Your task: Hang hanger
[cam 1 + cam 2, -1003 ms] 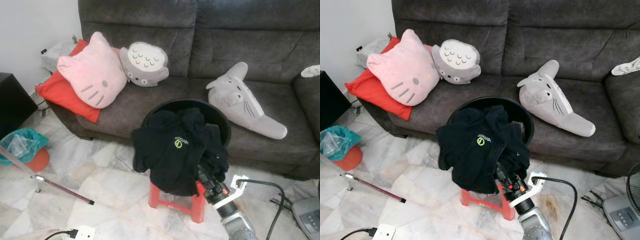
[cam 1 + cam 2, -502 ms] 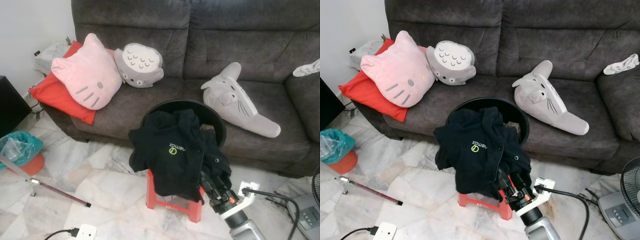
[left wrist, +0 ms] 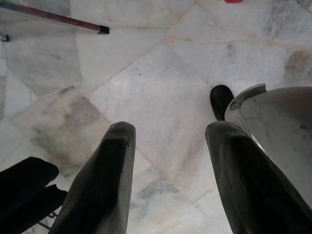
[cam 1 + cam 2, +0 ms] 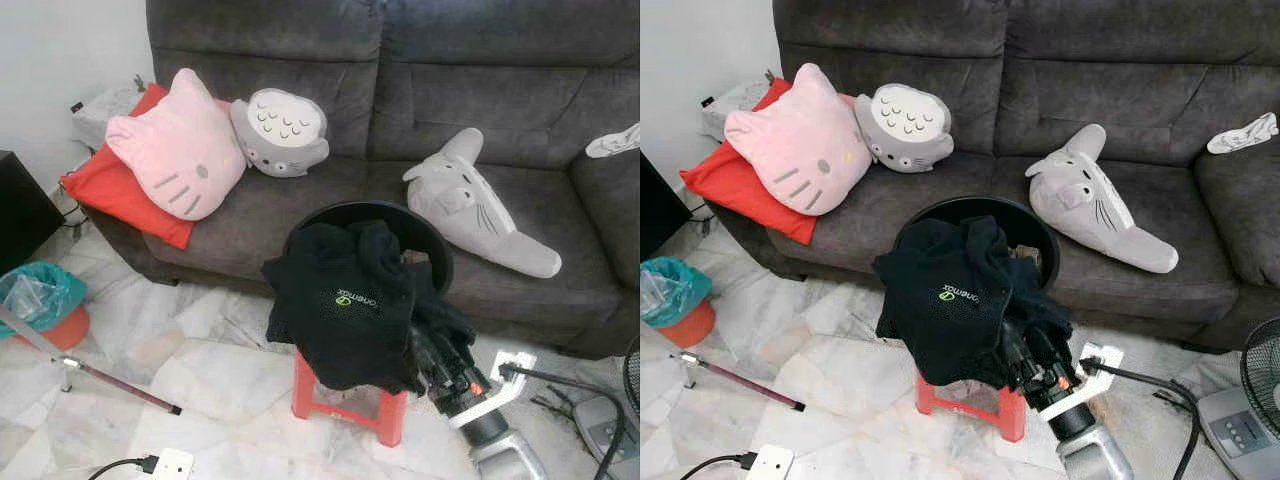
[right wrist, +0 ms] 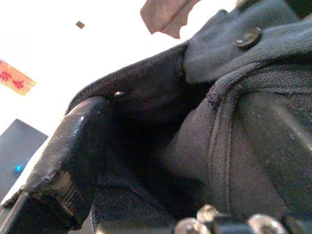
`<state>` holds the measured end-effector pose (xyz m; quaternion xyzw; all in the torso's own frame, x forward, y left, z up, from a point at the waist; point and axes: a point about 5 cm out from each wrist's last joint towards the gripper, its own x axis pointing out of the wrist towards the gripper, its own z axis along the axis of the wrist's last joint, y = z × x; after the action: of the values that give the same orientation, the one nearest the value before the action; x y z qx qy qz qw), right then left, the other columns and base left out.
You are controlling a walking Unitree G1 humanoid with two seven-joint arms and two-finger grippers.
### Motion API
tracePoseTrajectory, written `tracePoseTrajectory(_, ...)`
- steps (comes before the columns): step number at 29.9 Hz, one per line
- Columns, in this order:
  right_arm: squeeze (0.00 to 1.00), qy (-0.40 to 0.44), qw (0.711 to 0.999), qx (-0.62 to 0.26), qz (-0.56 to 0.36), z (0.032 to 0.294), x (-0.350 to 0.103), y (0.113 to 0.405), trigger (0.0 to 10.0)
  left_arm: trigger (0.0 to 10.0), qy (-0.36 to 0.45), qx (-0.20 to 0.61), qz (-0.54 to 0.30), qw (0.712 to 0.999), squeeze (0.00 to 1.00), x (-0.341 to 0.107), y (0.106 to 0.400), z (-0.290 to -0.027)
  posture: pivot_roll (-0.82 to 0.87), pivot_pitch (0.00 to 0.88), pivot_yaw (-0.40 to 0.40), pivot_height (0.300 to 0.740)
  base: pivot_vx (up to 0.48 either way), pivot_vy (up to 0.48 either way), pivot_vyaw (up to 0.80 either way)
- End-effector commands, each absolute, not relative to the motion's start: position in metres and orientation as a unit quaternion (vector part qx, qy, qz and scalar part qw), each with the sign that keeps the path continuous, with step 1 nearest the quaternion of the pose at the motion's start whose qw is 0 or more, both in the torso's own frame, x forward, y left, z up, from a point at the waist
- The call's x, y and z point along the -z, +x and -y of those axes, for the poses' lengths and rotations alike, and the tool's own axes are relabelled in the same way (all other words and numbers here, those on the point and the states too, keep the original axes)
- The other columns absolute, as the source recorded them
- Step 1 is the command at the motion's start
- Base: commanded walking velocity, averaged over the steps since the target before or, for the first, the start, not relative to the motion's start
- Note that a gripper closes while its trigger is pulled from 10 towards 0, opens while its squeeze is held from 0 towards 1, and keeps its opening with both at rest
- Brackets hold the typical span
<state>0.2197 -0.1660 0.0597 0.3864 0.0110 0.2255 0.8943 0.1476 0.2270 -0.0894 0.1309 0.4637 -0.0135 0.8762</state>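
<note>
A black polo shirt with a green logo hangs bunched over the front of a round black basket, which stands on a red stool before the sofa. My right gripper is at the shirt's lower right edge, open around the cloth. In the right wrist view the dark fabric and a collar button lie between the fingers. No hanger can be made out. My left gripper hangs open over the marble floor.
A grey sofa holds a pink cat cushion, a grey owl cushion and a grey plush. A teal bag, a red rod and a power strip lie at left. A fan stands at right.
The camera has shifted a little. My right gripper has moved up and to the right with the shirt, and the shirt's logo has turned toward level.
</note>
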Motion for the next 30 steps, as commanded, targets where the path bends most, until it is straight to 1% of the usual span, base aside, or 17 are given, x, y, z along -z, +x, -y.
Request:
tracePoseTrajectory(1, 0.0, 0.373, 0.91, -0.183, 0.005, 0.175, -0.068, 0.234, 10.0, 10.0, 0.133, 0.017, -0.473, 0.871, 0.0, 0.091, 0.143, -0.228, -0.05, 0.01, 0.06, 0.74, 0.0, 0.0, 0.0)
tracePoseTrajectory(2, 0.0, 0.371, 0.912, -0.172, 0.005, 0.176, -0.069, 0.237, 10.0, 10.0, 0.133, 0.017, -0.473, 0.871, 0.0, 0.091, 0.143, -0.228, -0.05, 0.01, 0.06, 0.74, 0.0, 0.0, 0.0)
tracePoseTrajectory(4, 0.0, 0.342, 0.931, -0.126, 0.017, 0.185, -0.073, 0.249, 10.0, 10.0, 0.132, 0.019, -0.473, 0.871, 0.0, 0.091, 0.143, -0.228, -0.05, 0.014, 0.062, 0.74, 0.0, 0.0, 0.0)
tracePoseTrajectory(7, 0.0, 0.335, 0.939, -0.084, 0.006, 0.193, -0.073, 0.261, 10.0, 10.0, 0.131, 0.02, -0.474, 0.871, 0.0, 0.091, 0.143, -0.228, -0.05, 0.016, 0.062, 0.74, 0.0, 0.0, 0.0)
tracePoseTrajectory(8, 0.0, 0.335, 0.939, -0.084, 0.006, 0.193, -0.073, 0.261, 10.0, 10.0, 0.131, 0.02, -0.474, 0.871, 0.0, 0.091, 0.143, -0.228, -0.05, 0.016, 0.062, 0.74, 0.0, 0.0, 0.0)
tracePoseTrajectory(10, 0.0, 0.308, 0.95, -0.046, -0.011, 0.2, -0.071, 0.271, 10.0, 10.0, 0.13, 0.021, -0.474, 0.871, 0.0, 0.091, 0.143, -0.228, -0.05, 0.018, 0.06, 0.74, 0.0, 0.0, 0.0)
tracePoseTrajectory(12, 0.0, 0.295, 0.954, -0.037, -0.029, 0.2, -0.068, 0.274, 10.0, 10.0, 0.127, 0.021, -0.475, 0.87, 0.0, 0.092, 0.143, -0.228, -0.05, 0.018, 0.058, 0.74, 0.0, 0.0, 0.0)
tracePoseTrajectory(14, 0.0, 0.295, 0.953, -0.047, -0.047, 0.197, -0.064, 0.274, 10.0, 10.0, 0.125, 0.021, -0.476, 0.87, 0.0, 0.092, 0.142, -0.227, -0.05, 0.018, 0.057, 0.74, 0.0, 0.0, 0.0)
tracePoseTrajectory(18, 0.0, 0.246, 0.964, -0.06, -0.08, 0.188, -0.057, 0.277, 10.0, 10.0, 0.124, 0.021, -0.477, 0.87, 0.0, 0.092, 0.142, -0.227, -0.05, 0.021, 0.056, 0.74, 0.0, 0.0, 0.0)
tracePoseTrajectory(20, 0.0, 0.255, 0.962, -0.067, -0.075, 0.185, -0.059, 0.281, 10.0, 10.0, 0.124, 0.022, -0.477, 0.87, 0.0, 0.092, 0.142, -0.227, -0.05, 0.02, 0.057, 0.74, 0.0, 0.0, 0.0)
tracePoseTrajectory(25, 0.0, 0.239, 0.965, -0.095, -0.061, 0.178, -0.069, 0.291, 10.0, 10.0, 0.123, 0.02, -0.477, 0.87, 0.0, 0.092, 0.142, -0.227, -0.05, 0.02, 0.055, 0.74, 0.0, 0.0, 0.0)
tracePoseTrajectory(27, 0.0, 0.229, 0.965, -0.119, -0.056, 0.173, -0.074, 0.293, 10.0, 10.0, 0.121, 0.019, -0.476, 0.871, 0.0, 0.092, 0.142, -0.227, -0.05, 0.02, 0.055, 0.74, 0.0, 0.0, 0.0)
tracePoseTrajectory(28, 0.0, 0.218, 0.965, -0.137, -0.049, 0.17, -0.078, 0.294, 10.0, 10.0, 0.121, 0.019, -0.476, 0.871, 0.0, 0.092, 0.142, -0.227, -0.05, 0.02, 0.054, 0.74, 0.0, 0.0, 0.0)
tracePoseTrajectory(29, 0.0, 0.187, 0.967, -0.166, -0.039, 0.164, -0.084, 0.293, 10.0, 10.0, 0.121, 0.019, -0.476, 0.871, 0.0, 0.092, 0.142, -0.227, -0.05, 0.02, 0.055, 0.74, 0.0, 0.0, 0.0)
tracePoseTrajectory(30, 0.0, 0.187, 0.967, -0.166, -0.039, 0.164, -0.084, 0.293, 10.0, 10.0, 0.121, 0.019, -0.476, 0.871, 0.0, 0.092, 0.142, -0.227, -0.05, 0.02, 0.055, 0.74, 0.0, 0.0, 0.0)
